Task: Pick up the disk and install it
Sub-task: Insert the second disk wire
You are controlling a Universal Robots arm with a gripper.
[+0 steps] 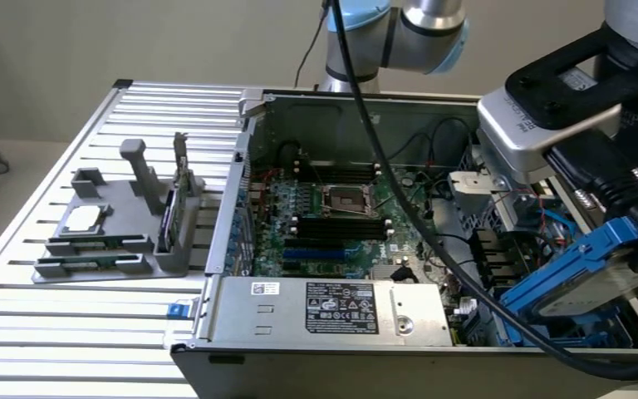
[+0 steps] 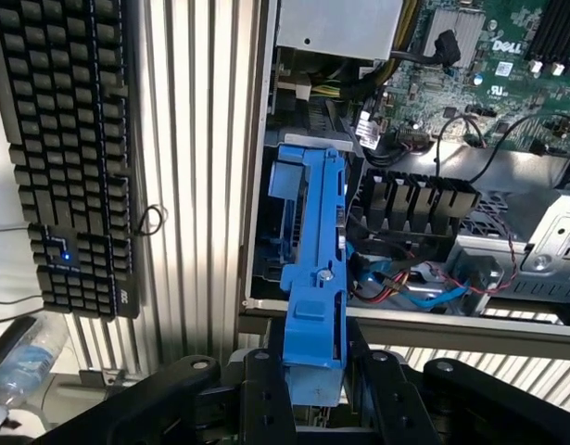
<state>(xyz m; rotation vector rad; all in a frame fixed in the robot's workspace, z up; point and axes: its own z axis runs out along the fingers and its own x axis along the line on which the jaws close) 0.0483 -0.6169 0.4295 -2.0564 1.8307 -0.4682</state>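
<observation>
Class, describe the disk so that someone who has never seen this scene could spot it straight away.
Start at the open computer case on the slatted table. At its corner on the exterior view's right, the gripper holds the disk tilted above the drive bay. Its bright blue carrier rails set it apart from the green motherboard nearby.

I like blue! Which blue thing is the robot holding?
The blue-railed silver disk, gripped in the black gripper over the computer's corner; the small blue tab sits alone on the table.

We see a silver arm (image 1: 430, 21) with pale blue joint caps and a grey-and-black wrist block. Black cables (image 1: 352, 91) run along it. Our gripper (image 2: 314, 394) has black fingers (image 2: 266, 399) with small screws.
</observation>
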